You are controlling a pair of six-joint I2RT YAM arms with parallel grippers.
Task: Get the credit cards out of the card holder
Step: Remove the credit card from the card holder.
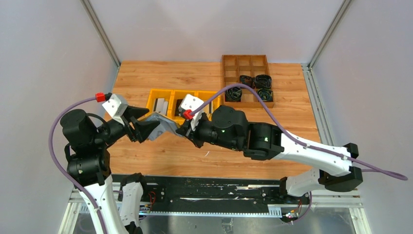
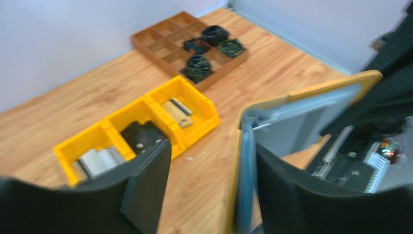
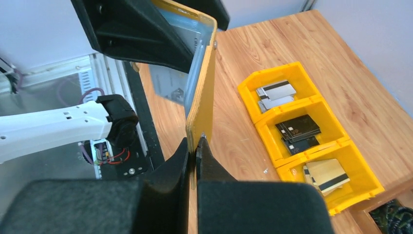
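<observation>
The mustard-tan card holder (image 1: 164, 126) hangs above the table between both arms. My right gripper (image 3: 195, 151) is shut on its near edge, and the holder (image 3: 203, 92) stands on edge. My left gripper (image 2: 209, 190) is open around the other end. The holder (image 2: 297, 114) lies against its right finger (image 2: 302, 195), with a wide gap to the left finger (image 2: 146, 185). A silver-grey face shows inside the holder. Credit cards lie in the yellow bins (image 3: 363, 192): silver ones (image 3: 275, 91), black ones (image 3: 297, 130), beige-gold ones (image 3: 327, 175).
The yellow bins (image 1: 152, 100) sit on the wooden table just behind the grippers. A brown wooden divided tray (image 1: 233, 66) at the back right holds several black coiled items (image 1: 255, 87). Grey walls close in both sides.
</observation>
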